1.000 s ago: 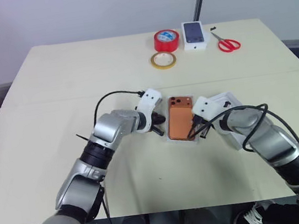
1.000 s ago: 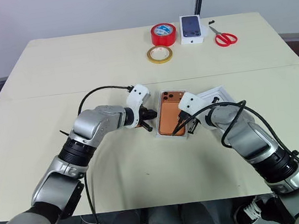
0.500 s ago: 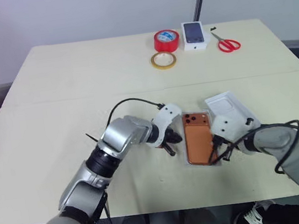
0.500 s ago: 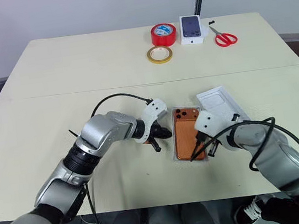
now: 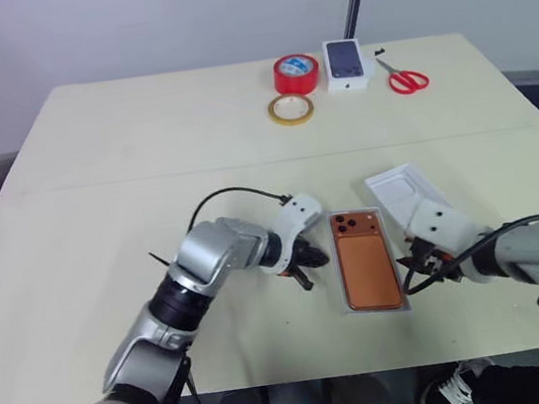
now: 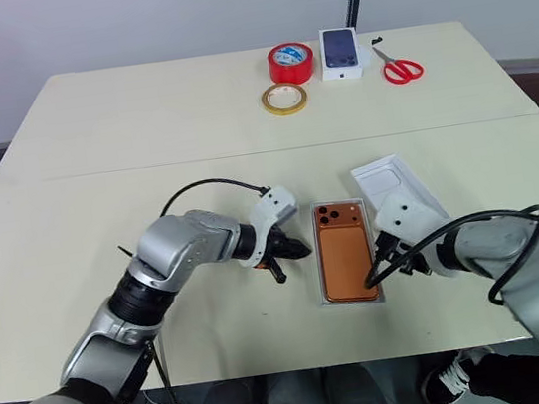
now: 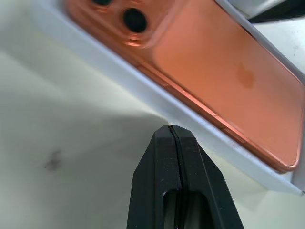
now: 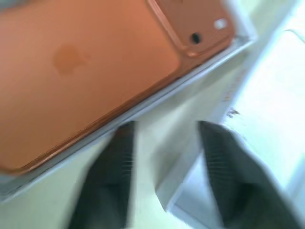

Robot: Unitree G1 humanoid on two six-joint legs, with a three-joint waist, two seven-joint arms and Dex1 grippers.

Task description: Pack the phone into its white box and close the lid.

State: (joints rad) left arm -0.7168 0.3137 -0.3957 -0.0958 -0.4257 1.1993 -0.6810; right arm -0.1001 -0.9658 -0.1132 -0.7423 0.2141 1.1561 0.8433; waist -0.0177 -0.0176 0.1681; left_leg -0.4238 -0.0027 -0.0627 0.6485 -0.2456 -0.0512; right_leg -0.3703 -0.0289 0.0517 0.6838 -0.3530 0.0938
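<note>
Silver arms (image 5: 202, 257), black cables, white wrists

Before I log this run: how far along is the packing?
Done: the phone lies camera side up in the white box. In hand: nothing; the left claw is shut and empty, the right claw open beside the box. Left: closing the lid.

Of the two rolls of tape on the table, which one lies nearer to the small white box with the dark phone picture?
The red tape roll, right beside that small white box. The yellowish tape roll lies flat, closer to the robot.

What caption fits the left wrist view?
Shut left tool beside the white box holding the orange phone.
</note>
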